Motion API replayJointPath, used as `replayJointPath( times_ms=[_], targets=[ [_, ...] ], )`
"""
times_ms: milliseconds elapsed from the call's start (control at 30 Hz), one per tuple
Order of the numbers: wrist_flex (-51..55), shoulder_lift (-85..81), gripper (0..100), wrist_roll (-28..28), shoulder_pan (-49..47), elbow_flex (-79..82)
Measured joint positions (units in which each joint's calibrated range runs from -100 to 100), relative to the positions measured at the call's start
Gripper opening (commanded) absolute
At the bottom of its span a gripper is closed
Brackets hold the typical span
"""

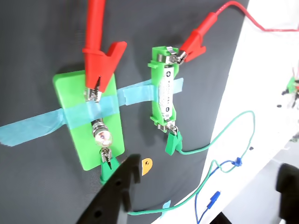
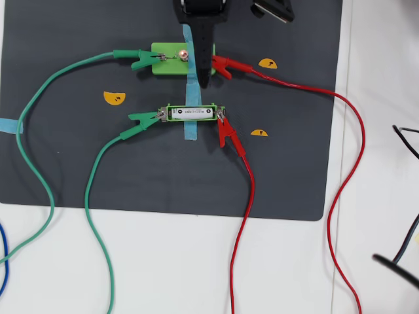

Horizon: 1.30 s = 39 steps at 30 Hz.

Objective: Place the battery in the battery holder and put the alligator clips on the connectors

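Observation:
The battery point(image 1: 166, 88) lies in the bright-green battery holder point(image 1: 158, 50) on the black mat. A red alligator clip point(image 1: 194, 44) bites the holder's far metal tab. A green clip point(image 1: 174, 142) bites its near tab point(image 1: 169, 125). In the overhead view the battery point(image 2: 192, 113) sits in the holder point(image 2: 192, 105), with a green clip point(image 2: 141, 119) on the left and a red clip point(image 2: 227, 131) on the right. My gripper point(image 1: 201, 191) is open and empty, hovering near the solid green block. One black finger point(image 2: 205, 78) reaches over that block's right end.
The light-green block point(image 1: 77, 93) with a small bulb point(image 1: 102, 136) carries another red clip point(image 1: 98, 60) and green clip point(image 1: 106, 168). Blue tape point(image 1: 28, 128) holds both pieces to the mat point(image 2: 65, 163). Orange markers point(image 2: 114, 97), long wires and black cables point(image 2: 406, 248) lie around.

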Motion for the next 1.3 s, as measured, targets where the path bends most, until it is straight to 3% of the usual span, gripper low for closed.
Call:
replayJointPath(
  times_ms=[167, 800, 1300],
  targets=[
    [-3.0, -7.14, 1, 0.0, 3.58, 6.04],
    [-3.43, -24.19, 1, 0.0, 4.82, 19.28],
    [-5.66, -24.95, 1, 0.0, 6.49, 24.52]
  ],
)
